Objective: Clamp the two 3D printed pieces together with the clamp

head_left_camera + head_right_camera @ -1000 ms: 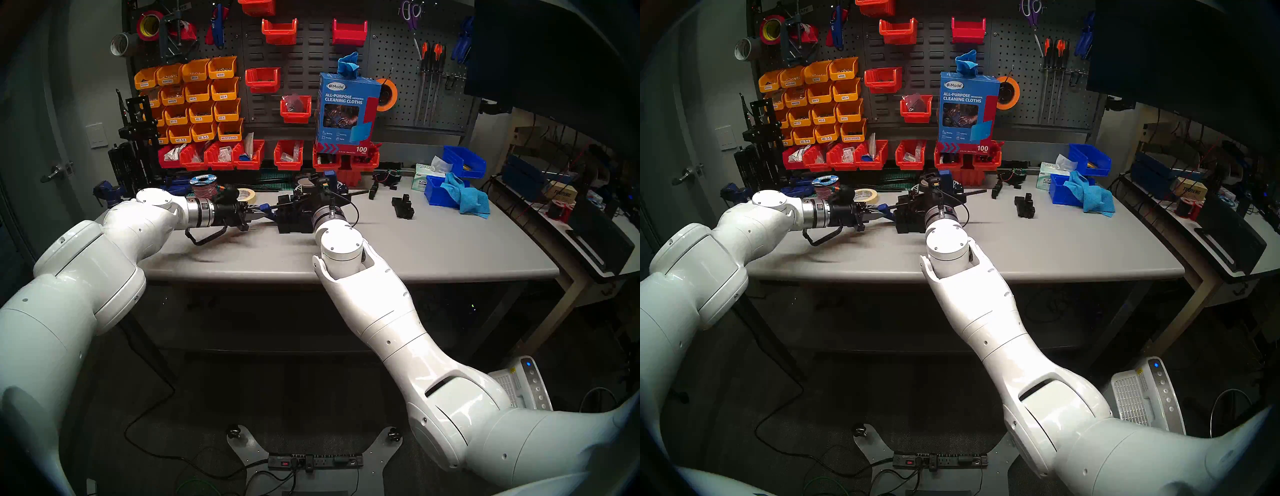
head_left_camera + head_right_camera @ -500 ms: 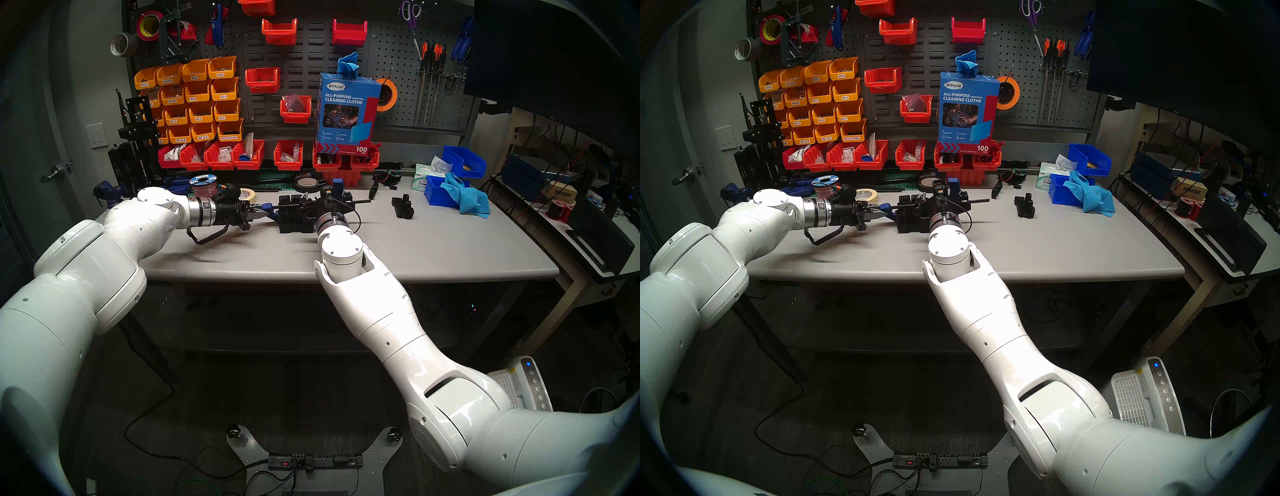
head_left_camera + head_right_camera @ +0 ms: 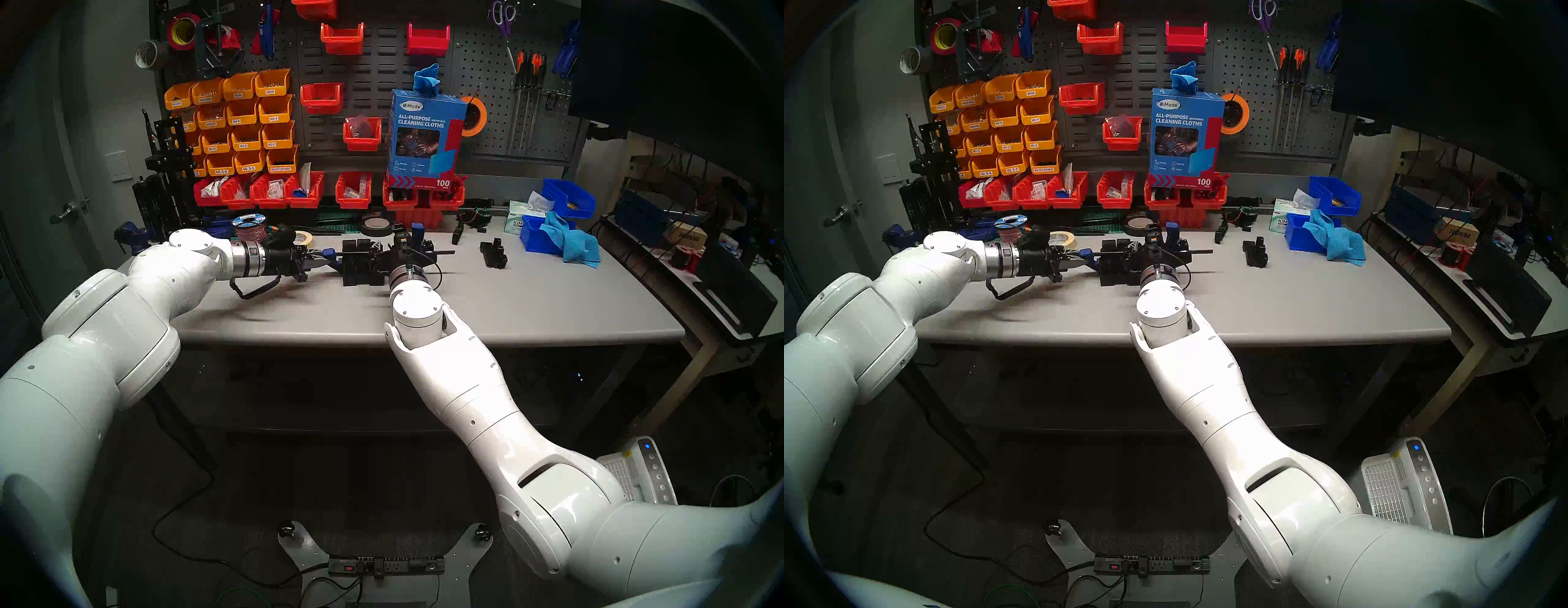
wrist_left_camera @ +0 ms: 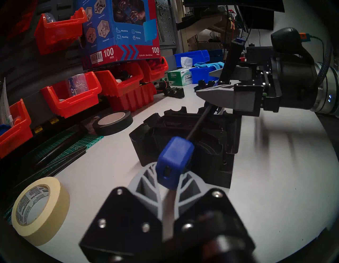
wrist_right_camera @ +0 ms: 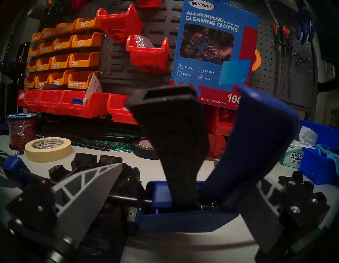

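Note:
The clamp [image 3: 441, 252] lies level across the table's back middle, its black bar passing over the two 3D printed pieces [image 3: 358, 271], black blocks standing side by side on the table. My left gripper [image 3: 320, 259] is shut on the clamp's blue end block [image 4: 174, 159]. My right gripper [image 5: 187, 174] is open and straddles the clamp's handle end, with the black trigger [image 5: 174, 147] and blue handle [image 5: 266, 137] rising between its fingers [image 5: 88, 192]. A gap shows between the left finger and the blue body. In the head views my right wrist hides part of the pieces.
A masking tape roll [image 4: 40, 211] and a black tape roll [image 4: 113, 123] lie left of and behind the pieces. A low black stepped part [image 3: 494, 254] sits to the right. Blue bins with a cloth [image 3: 568, 242] stand far right, red bins [image 3: 352, 191] along the back.
The clamp's handle end has come down and slightly right, so the bar went from tilted up to level. My right gripper sank with it. The left gripper stayed put.

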`<state>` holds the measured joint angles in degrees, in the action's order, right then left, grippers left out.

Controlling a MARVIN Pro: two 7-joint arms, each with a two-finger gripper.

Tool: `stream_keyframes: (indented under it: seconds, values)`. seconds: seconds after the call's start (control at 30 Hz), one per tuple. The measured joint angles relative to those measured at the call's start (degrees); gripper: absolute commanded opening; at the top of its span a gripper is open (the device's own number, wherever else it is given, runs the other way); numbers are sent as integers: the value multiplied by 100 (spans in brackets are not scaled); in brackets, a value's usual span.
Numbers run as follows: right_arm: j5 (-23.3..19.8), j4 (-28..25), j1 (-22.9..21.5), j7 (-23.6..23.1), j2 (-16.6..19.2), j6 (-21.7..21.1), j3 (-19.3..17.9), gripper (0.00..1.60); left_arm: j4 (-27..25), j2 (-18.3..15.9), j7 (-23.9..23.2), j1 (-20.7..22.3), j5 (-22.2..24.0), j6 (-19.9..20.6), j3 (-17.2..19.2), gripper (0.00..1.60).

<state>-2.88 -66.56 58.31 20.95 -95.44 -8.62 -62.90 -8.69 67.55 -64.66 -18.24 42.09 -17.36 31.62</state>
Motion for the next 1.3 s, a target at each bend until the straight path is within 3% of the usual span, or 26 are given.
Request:
stream_keyframes:
  seconds: [0.03,1.3]
  values:
    - [4,2,-1,27,-2,2,-2,0,2,0,0,0,-1,-1,0,0]
    - [-134,61,-57,304,-115,14,-67,0,17,-14,30,0,-18,-24,11,0]
